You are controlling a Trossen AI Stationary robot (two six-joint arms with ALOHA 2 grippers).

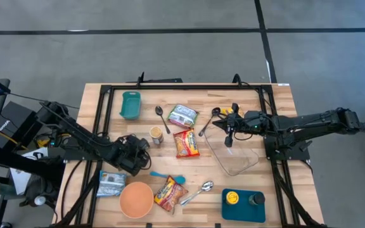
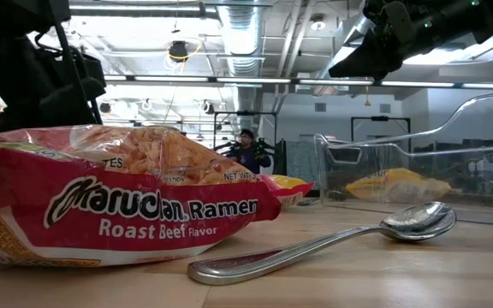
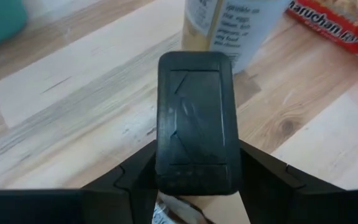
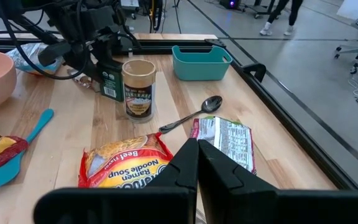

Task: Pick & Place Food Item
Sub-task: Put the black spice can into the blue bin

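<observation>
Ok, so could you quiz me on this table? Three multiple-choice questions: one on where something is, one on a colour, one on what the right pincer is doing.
1. The teal spatula lies:
A. in the clear container
B. next to the bowl
C. on the blue tray

2. The small bin at the far left of the table is:
A. red
B. teal
C. white

3. The right pincer is:
A. shut and empty
B. holding a spoon
C. wide open

Answers:
1. B, the spatula lies on the wood just beside the bowl.
2. B, both the overhead and right wrist views show it teal.
3. A, its fingers meet with nothing between them.
</observation>
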